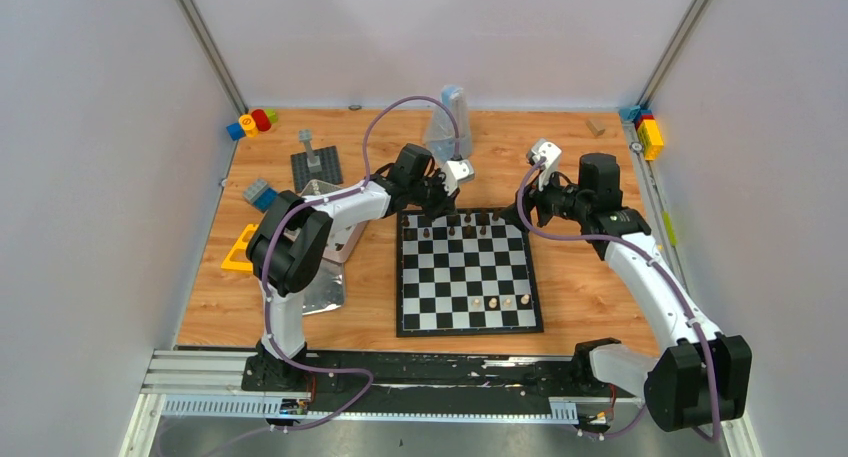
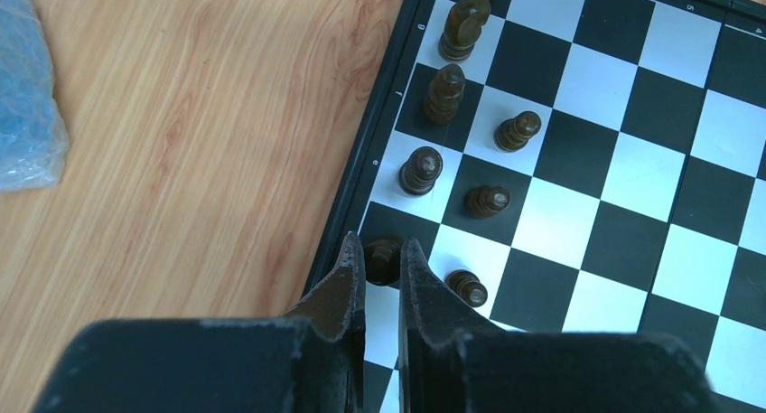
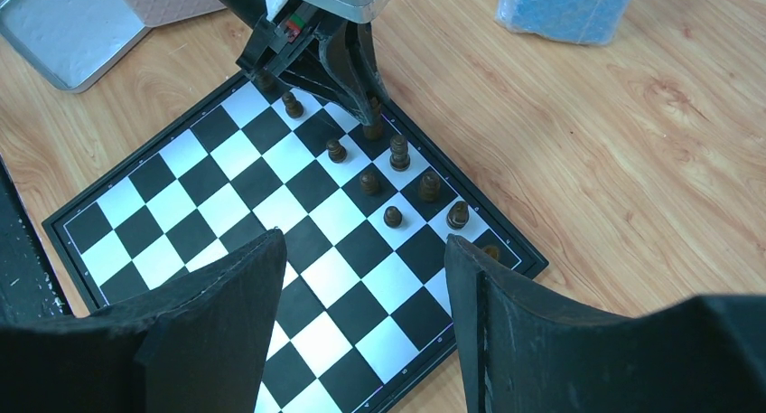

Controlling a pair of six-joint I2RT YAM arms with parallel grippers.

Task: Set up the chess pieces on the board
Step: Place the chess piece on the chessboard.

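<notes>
L tool [image 2: 381, 250] pinches dark piece [image 2: 383, 263] at far edge of board [image 2: 623, 173].
R tool [image 3: 364, 246] spread, hovers by its far-right corner.

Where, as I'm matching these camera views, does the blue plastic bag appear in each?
Top external: blue plastic bag at far centre, beyond the board.
Left wrist: upper left edge, on the wood.
Right wrist: top edge, right of centre.
Shared landmark: the board's black-bordered edge nearest the bag.
</notes>
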